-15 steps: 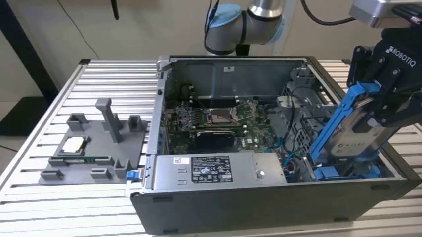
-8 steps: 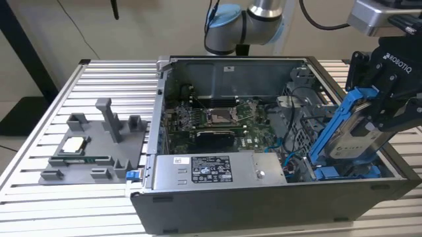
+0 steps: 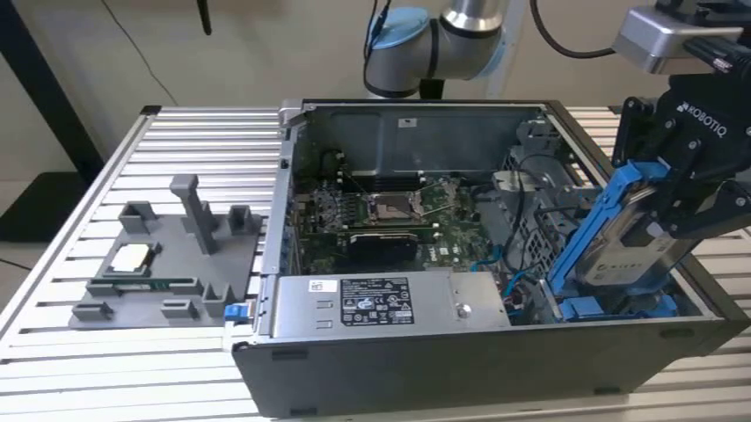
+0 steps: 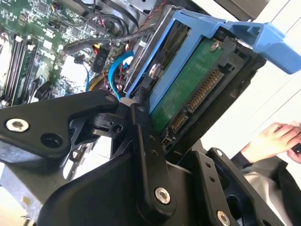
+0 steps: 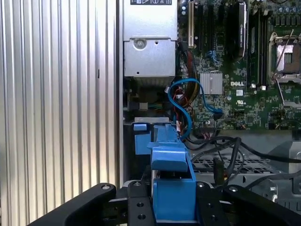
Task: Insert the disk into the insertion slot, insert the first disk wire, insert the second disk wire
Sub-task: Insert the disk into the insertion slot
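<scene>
Exterior view: we saw the gripper [image 3: 663, 207] clamped on the disk [image 3: 616, 255], tilted over the open case [image 3: 470, 369].
Label: white, on the disk.

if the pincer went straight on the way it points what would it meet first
Likely the insertion slot: the disk held in the pincer tilts down toward it, though depth is unclear.

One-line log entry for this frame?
claw: shut on disk | disk: tilted, lower end inside case by drive cage | insertion: not seated
</scene>
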`<action>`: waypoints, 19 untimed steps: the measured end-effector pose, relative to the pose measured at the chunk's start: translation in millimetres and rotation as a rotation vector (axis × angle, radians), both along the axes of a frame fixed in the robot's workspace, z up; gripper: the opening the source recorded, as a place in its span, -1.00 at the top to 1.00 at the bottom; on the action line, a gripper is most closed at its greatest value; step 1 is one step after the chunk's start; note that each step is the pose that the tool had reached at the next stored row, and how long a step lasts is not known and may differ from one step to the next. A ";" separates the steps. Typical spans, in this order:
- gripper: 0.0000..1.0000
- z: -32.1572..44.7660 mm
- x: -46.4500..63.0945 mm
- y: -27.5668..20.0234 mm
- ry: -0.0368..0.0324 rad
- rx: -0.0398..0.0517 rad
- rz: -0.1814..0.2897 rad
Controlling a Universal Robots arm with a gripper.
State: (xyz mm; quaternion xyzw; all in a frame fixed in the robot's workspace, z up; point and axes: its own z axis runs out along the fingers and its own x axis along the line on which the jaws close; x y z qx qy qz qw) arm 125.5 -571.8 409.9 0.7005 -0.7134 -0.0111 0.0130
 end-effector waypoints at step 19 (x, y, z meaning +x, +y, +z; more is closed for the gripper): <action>0.35 -21.4 0.0 3.1 -0.0007 -0.0002 0.000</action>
